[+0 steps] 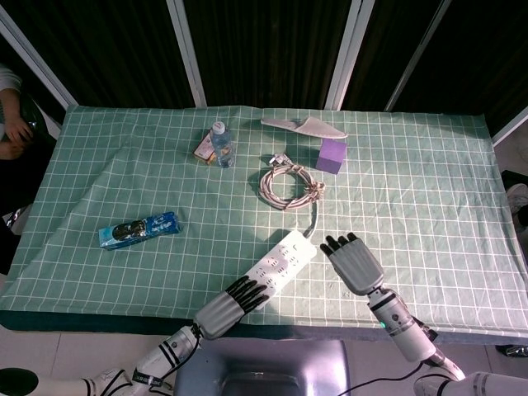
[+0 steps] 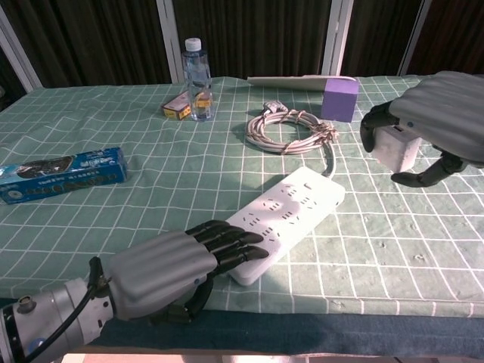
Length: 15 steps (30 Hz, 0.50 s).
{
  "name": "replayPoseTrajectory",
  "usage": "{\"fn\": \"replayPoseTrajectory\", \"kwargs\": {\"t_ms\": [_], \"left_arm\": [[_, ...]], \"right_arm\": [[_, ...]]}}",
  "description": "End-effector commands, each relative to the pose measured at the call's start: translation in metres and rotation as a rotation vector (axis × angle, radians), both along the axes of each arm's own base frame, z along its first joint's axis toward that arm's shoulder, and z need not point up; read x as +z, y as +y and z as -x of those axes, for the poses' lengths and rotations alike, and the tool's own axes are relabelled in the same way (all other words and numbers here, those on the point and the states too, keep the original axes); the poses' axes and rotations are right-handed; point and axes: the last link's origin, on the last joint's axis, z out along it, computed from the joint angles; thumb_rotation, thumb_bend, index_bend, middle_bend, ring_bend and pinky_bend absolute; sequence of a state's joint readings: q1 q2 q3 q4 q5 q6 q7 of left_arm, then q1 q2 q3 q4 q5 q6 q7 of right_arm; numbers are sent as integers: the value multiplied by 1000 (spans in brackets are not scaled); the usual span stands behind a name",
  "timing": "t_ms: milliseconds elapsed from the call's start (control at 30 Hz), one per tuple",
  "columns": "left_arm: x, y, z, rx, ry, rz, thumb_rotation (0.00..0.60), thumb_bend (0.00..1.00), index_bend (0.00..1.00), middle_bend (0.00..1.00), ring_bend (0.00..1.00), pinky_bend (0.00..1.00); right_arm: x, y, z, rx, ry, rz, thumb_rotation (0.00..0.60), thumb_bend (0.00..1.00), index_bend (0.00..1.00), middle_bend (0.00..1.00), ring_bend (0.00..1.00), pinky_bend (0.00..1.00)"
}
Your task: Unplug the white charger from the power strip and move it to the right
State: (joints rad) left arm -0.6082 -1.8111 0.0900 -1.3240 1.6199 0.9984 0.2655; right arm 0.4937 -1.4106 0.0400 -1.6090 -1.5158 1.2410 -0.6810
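1. Chest view shows the grey right hand [image 2: 439,121] lifted above the green checked tablecloth [image 2: 151,197], its fingers curled around the small white cube-shaped charger [image 2: 397,146], which it holds clear of the cloth.
2. The charger sits off to the right of the long white power strip [image 2: 291,215], well apart from it and out of its sockets.
3. From the head view the right hand [image 1: 353,262] hides the charger, so only the back of the hand and its dark fingertips show there, just right of the strip [image 1: 282,257].
4. The left hand [image 2: 178,265], grey-backed with black fingers, lies flat with fingers pressed together, fingertips resting on the near end of the power strip; it grips nothing.
5. The strip lies diagonally on the cloth, its cable running up to a coiled grey-white cord [image 1: 289,185] further back on the table.
6. Just behind and right of the coil stands a purple cube-shaped block [image 1: 332,155]; a flat white slipper [image 1: 305,126] lies beyond that, near the far edge.
7. A clear plastic water bottle with a blue label [image 1: 220,144] stands upright at the back left, touching or nearly touching a small orange-and-white box [image 2: 177,110]; which is hard to tell.
8. A long blue toothpaste-style carton [image 1: 139,229] lies on the left of the cloth, well apart from everything else.
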Motion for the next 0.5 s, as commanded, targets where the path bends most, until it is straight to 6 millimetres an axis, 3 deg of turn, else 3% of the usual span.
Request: {"fn": "replayPoseTrajectory", "kwargs": {"t_ms": [33,133,200,333,433,500], "left_arm": [[2,2,0,3,-4,-7,600,886,0,22,0,20],[4,5,1,11,-12,-15,600,871,0,23,0,20],[6,7,2,14,-16,-21,600,856,0,23,0,20],[10,10,4,12,-23,-44,600,818,0,23,0,21],[17,14,4,13,-41,-69,600,777,0,21,0,22],[24,18,3,9,-79,-95,600,752,0,18,0,24]], "right_arm": [[12,5,41,-64,243,52,600,402,809,612,619,666],[8,1,60,-117,350,50,600,402,783,612,615,665],[1,-1,67,-154,387,29,600,403,709,598,578,658],[-12,-3,66,-164,361,-33,600,401,415,399,393,537],[-13,0,67,-166,357,-63,600,327,127,199,201,332],[-12,4,67,-189,343,-94,600,269,20,104,106,234]]}}
